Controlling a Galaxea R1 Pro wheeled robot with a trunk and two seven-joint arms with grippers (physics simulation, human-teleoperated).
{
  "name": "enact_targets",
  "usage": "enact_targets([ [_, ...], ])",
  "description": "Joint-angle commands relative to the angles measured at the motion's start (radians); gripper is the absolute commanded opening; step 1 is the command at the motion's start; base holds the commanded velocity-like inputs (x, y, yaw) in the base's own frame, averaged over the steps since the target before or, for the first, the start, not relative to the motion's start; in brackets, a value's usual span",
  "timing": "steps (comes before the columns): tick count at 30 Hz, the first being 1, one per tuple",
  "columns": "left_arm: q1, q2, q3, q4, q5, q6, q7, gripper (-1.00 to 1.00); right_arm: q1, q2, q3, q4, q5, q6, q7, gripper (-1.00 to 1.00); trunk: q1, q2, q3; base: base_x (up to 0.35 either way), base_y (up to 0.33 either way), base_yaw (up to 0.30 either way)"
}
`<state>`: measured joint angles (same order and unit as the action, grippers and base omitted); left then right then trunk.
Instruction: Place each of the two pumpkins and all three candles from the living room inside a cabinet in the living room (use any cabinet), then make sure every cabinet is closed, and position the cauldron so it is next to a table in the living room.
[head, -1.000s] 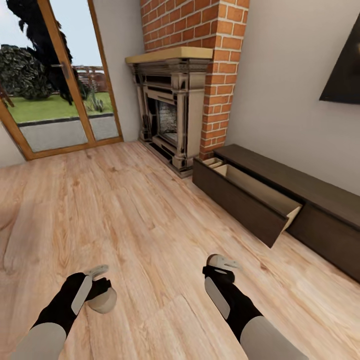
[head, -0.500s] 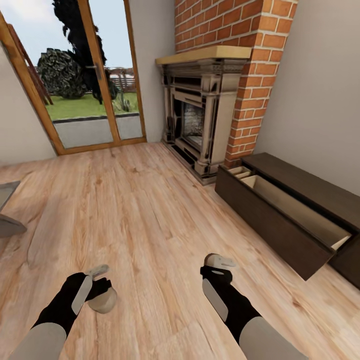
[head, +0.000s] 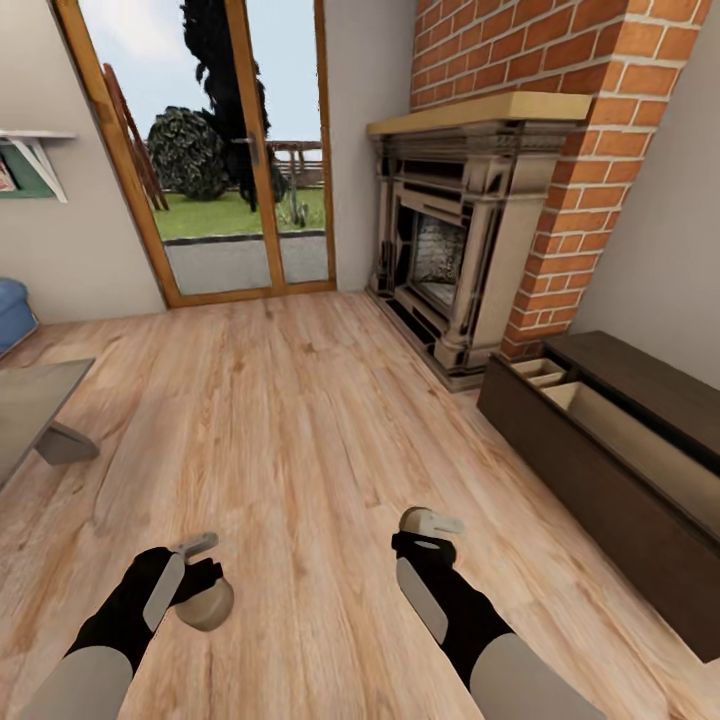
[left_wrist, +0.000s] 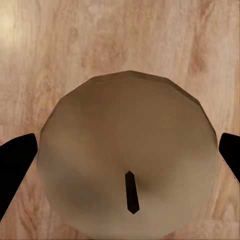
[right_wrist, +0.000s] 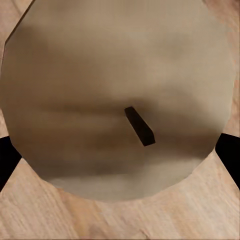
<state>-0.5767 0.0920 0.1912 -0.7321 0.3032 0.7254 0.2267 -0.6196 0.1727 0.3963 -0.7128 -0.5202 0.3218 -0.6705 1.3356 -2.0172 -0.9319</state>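
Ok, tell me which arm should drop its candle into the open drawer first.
Right, probably. The right gripper holds a candle on the side nearer the open drawer. The left gripper, also holding a candle, is farther away.

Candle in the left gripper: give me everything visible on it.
The candle is a short, squat beige-tan cylinder that looks like wax, with a faceted round outline. Its flat top faces the wrist camera and carries a small dark wick, off centre. The left gripper is shut on it, one dark finger on each side. In the head view it hangs above the wooden floor, touching nothing but the fingers.
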Motion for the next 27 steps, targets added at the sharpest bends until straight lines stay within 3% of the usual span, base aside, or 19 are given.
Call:
enact_targets([
  [1, 0.000, 0.001, 0.000, 0.001, -0.001, 0.000, 0.000, -1.00, 0.000, 0.002, 0.000, 0.000, 0.003, 0.001, -0.001, -1.00, 0.000, 0.000, 0.001, 0.325, 0.090, 0.266],
  [14, 0.001, 0.011, 0.008, 0.006, 0.007, 0.001, -0.001, -1.00, 0.000, 0.002, -0.006, 0.008, -0.031, 0.023, -0.019, -1.00, 0.000, 0.000, 0.016, 0.317, 0.085, 0.224],
  [19, 0.051, 0.012, 0.007, 0.006, 0.003, -0.034, -0.001, -1.00, 0.000, 0.002, 0.000, 0.010, -0.038, 0.033, -0.021, -1.00, 0.000, 0.000, 0.022, 0.322, 0.003, 0.222],
  [27, 0.064, 0.015, 0.009, 0.005, -0.001, -0.057, -0.001, -1.00, 0.000, 0.002, -0.002, 0.010, -0.040, 0.046, -0.021, -1.00, 0.000, 0.000, 0.026, 0.331, 0.000, 0.206],
])
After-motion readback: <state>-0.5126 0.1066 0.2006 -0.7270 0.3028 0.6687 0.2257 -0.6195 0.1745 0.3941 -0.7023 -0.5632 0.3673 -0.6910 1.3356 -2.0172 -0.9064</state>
